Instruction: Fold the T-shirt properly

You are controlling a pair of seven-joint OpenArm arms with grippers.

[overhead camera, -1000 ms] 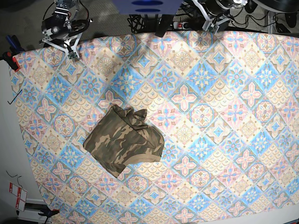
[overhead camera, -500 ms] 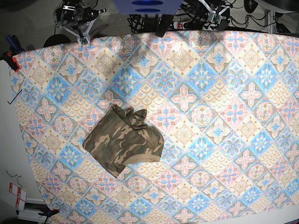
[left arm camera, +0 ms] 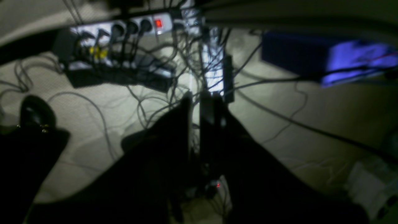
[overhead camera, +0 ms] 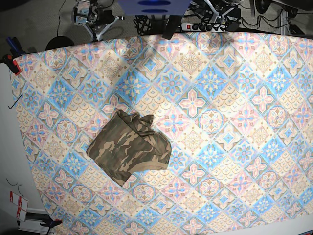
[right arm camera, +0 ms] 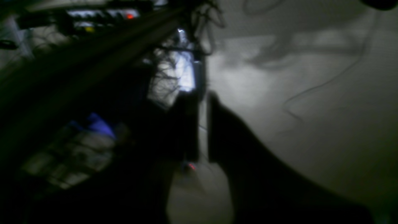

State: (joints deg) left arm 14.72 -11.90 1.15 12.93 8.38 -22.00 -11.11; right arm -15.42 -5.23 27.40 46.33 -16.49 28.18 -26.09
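Observation:
The camouflage T-shirt (overhead camera: 129, 147) lies folded into a compact bundle on the left-centre of the patterned cloth, with nothing touching it. My right arm (overhead camera: 91, 13) is drawn back beyond the table's far edge at the upper left. My left arm (overhead camera: 220, 9) is beyond the far edge at the upper right. The left gripper (left arm camera: 196, 104) appears as a dark silhouette over the floor, shut with only a thin slit between its fingers. The right gripper (right arm camera: 202, 104) is likewise shut and holds nothing. Neither wrist view shows the T-shirt.
A pastel blue-pink tiled cloth (overhead camera: 230, 112) covers the whole table. Behind the far edge are a power strip (left arm camera: 124, 28), tangled cables (left arm camera: 174, 71) and a blue box (left arm camera: 311, 59) on the floor. A red clamp (overhead camera: 10, 61) grips the table's left edge.
Both arms have pulled back further past the far edge; the right arm has swung toward the centre. The T-shirt has not moved.

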